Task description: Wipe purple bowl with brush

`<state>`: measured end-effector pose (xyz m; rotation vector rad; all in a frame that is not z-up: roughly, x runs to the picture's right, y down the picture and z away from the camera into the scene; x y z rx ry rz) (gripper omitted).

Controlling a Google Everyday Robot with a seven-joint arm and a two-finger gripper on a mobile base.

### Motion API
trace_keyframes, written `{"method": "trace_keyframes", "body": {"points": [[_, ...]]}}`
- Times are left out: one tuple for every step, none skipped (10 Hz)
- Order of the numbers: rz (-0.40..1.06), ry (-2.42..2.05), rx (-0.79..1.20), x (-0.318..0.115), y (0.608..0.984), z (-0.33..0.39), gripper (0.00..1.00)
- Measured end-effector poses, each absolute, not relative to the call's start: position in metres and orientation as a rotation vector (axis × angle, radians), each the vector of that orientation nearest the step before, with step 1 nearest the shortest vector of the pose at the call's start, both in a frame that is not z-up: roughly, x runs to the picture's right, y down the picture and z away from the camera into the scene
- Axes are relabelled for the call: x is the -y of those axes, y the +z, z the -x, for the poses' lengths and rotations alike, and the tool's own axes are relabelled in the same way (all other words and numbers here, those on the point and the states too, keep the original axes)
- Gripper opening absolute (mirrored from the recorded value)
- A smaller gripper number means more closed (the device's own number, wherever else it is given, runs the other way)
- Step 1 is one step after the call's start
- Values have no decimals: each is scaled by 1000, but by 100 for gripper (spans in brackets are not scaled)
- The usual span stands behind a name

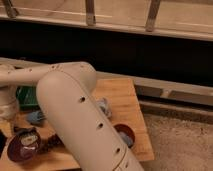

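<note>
Trouble, as I judge it, is a blind wipe: the jaws sit off the wrist (6, 107) at 9 o'clock on the view's edge, I cannot tell whether they are apart or together, and pressing unevenly could skid the purple bowl (20, 148) at 8 o'clock off the surface (125, 100). The brush (28, 135) lies on its rim. My arm (80, 120) blocks the middle; a bumpy brown cluster (51, 145) crowds the bowl at 3 o'clock, and a redder bowl (125, 133) stands well apart.

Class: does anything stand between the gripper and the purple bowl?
Nothing visible does. The gripper hangs at the left edge, just above the purple bowl; only the brush sits at the bowl's upper rim.
</note>
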<state>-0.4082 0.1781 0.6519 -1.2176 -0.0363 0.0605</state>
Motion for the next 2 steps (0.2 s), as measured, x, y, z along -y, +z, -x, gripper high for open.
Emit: {"method": "trace_keyframes", "body": {"points": [[1212,60,47,-176,654,408,0],[1207,64,61,-174,657,408,0]]}}
